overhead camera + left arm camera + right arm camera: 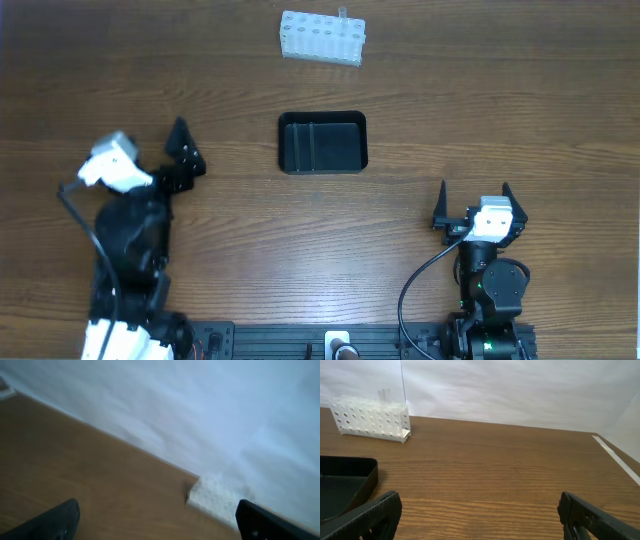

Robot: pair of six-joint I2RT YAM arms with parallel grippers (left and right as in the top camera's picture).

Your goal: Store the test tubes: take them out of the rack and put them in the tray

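**One tube in the rack, both grippers empty and short of it**

Step in hand (judgement): fetch the test tube [342, 14], which stands upright in a cell near one end of the rack [320, 36].

Doing it well:
- Come down from above with the fingers straddling the exposed tube top, then close gently.
- Pull straight up along the tube axis. The rack looks light and nothing pins it, so a skewed pull could lift or tip it.
- The spare arm could steady the rack.
- Lay the tube flat in the tray [322, 143]. Faint lines in it may be tubes already; can't tell.

Pose:
- Right gripper [485, 525] sits low near its base, level and pointing forward, fingers spread wide with nothing between them. The tray [350, 477] is just ahead, off toward the left arm's side. The rack [370, 419] with the tube [385, 395] is well beyond that.
- Left gripper [185, 150] has its wrist rolled, so the table looks tilted in its view. Its fingers are also wide apart and empty. The rack [220, 500] is ahead of it, well apart, and the tray is beside it toward the right arm.
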